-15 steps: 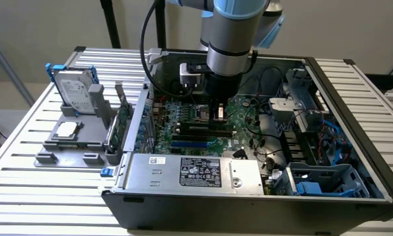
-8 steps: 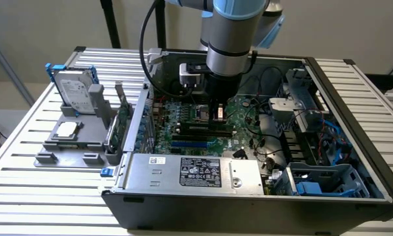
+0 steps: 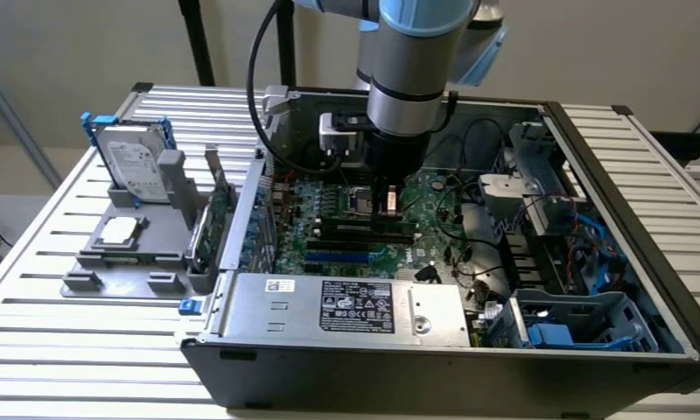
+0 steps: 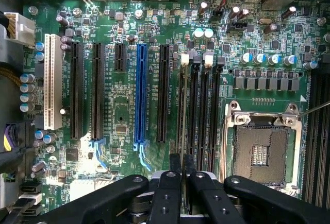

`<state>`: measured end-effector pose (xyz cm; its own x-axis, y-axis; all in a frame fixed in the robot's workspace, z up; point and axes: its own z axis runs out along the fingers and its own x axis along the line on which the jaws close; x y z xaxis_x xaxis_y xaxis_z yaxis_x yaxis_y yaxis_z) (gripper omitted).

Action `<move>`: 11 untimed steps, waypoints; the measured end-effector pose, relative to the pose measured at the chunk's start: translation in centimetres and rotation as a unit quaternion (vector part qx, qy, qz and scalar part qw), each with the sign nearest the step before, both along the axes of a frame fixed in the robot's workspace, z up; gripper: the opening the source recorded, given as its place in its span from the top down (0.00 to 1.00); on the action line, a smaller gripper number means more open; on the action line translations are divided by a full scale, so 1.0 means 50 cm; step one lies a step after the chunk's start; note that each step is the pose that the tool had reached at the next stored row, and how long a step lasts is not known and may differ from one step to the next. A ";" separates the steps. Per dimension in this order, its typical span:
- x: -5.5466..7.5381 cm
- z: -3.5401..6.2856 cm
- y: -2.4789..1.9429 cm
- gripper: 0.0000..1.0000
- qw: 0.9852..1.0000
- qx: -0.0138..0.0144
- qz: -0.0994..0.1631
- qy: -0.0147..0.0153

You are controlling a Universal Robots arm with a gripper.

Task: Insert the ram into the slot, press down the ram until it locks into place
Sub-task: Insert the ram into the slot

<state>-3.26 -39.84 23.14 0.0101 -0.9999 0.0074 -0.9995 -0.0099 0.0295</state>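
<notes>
My gripper (image 4: 182,166) is low over the motherboard (image 4: 124,116), right at the row of black memory slots (image 4: 203,110). Its two black fingers (image 4: 175,163) stand almost together, shut on the ram (image 4: 182,112). I see the ram edge-on as a thin strip running from between the fingers along the slot on the side of the blue slot. That slot is hidden beneath the ram, and I cannot tell how deep the stick sits. In the exterior view the gripper (image 3: 388,208) hangs straight down inside the open case, touching the slot row (image 3: 356,229).
A bright blue slot (image 4: 141,95) and black expansion slots lie to one side of the memory slots, with the silver processor socket (image 4: 260,149) on the other. The power supply (image 3: 350,306), drive cage (image 3: 577,319) and loose cables (image 3: 479,254) crowd the case. A hard drive (image 3: 134,166) stands outside it.
</notes>
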 end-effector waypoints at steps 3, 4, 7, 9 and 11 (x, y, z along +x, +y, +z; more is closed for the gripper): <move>-0.001 -0.001 0.0000 0.87 1.000 0.000 0.000 -0.001; -0.001 -0.001 0.0000 0.87 1.000 0.000 0.000 -0.001; -0.003 -0.002 0.0000 0.87 1.000 0.000 0.000 -0.002; -0.003 -0.003 0.0000 0.87 1.000 0.000 0.000 -0.002; -0.003 -0.004 0.0000 0.87 1.000 0.000 0.000 -0.003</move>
